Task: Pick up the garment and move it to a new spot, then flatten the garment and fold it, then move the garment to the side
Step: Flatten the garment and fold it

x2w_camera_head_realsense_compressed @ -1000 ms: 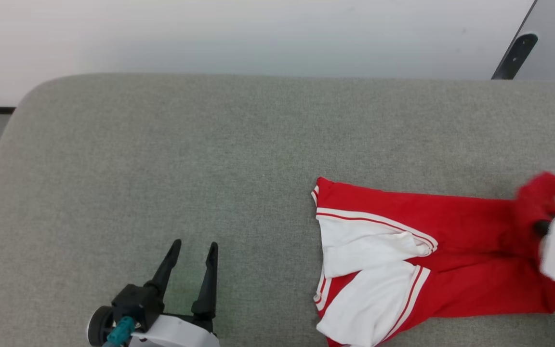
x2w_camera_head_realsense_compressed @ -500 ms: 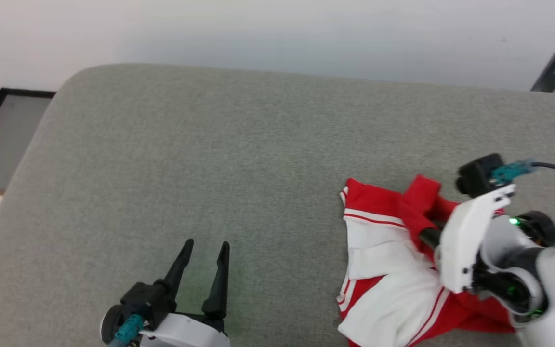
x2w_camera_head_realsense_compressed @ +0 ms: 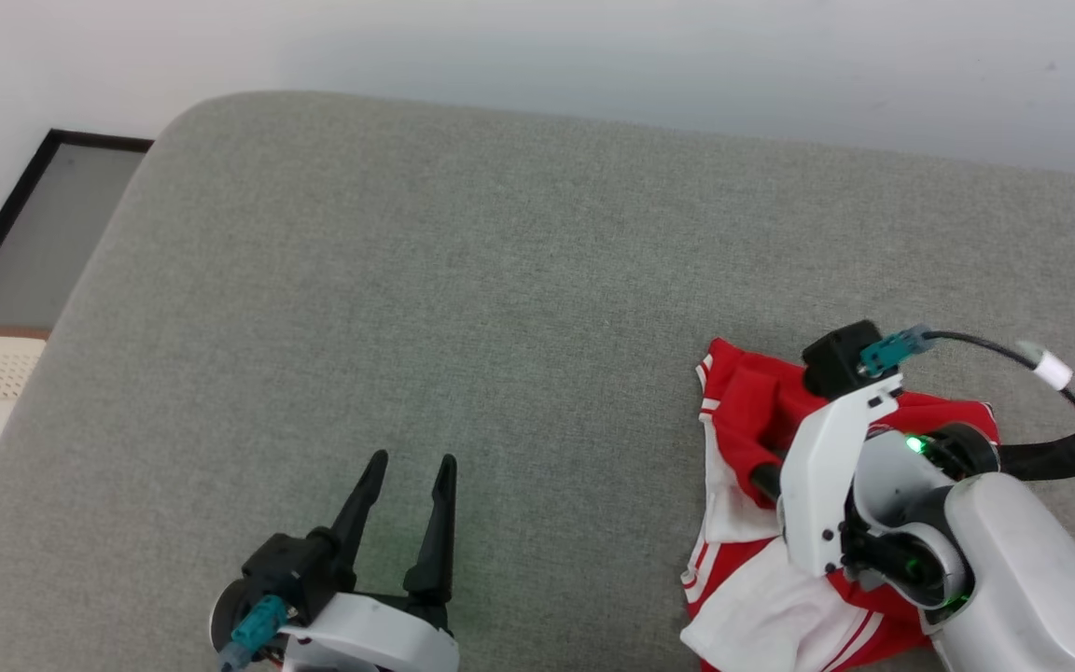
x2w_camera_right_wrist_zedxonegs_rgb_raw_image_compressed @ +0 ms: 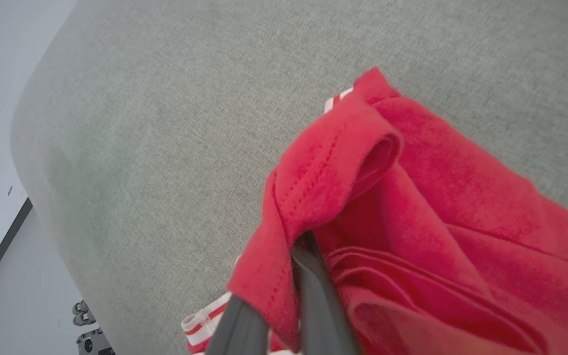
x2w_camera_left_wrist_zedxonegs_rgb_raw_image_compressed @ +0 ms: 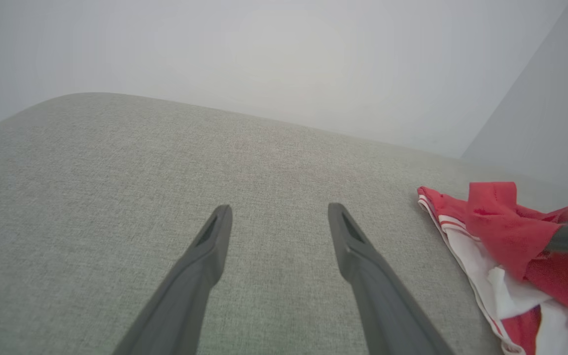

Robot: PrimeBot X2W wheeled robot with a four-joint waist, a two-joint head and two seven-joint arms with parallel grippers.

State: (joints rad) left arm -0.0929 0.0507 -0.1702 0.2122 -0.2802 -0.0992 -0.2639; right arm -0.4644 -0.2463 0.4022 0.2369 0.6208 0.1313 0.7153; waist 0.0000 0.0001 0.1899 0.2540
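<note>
Partly bunched garment [x2w_camera_head_realsense_compressed: 745, 403] clamped by right gripper [x2w_camera_right_wrist_zedxonegs_rgb_raw_image_compressed: 291, 259], tips hidden under cloth; left gripper [x2w_camera_head_realsense_compressed: 411, 459] spread, empty.

The garment [x2w_camera_head_realsense_compressed: 745, 403] is lying bunched on the cushion's [x2w_camera_head_realsense_compressed: 407, 280] right side; the left gripper [x2w_camera_head_realsense_compressed: 412, 459] is hovering well apart, leftward.

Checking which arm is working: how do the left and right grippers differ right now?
The left gripper is open and empty; the right gripper is shut on a red fold of the garment. The left gripper hangs over bare grey cushion, apart from the garment; the right gripper is over it. Both have two dark fingers.
</note>
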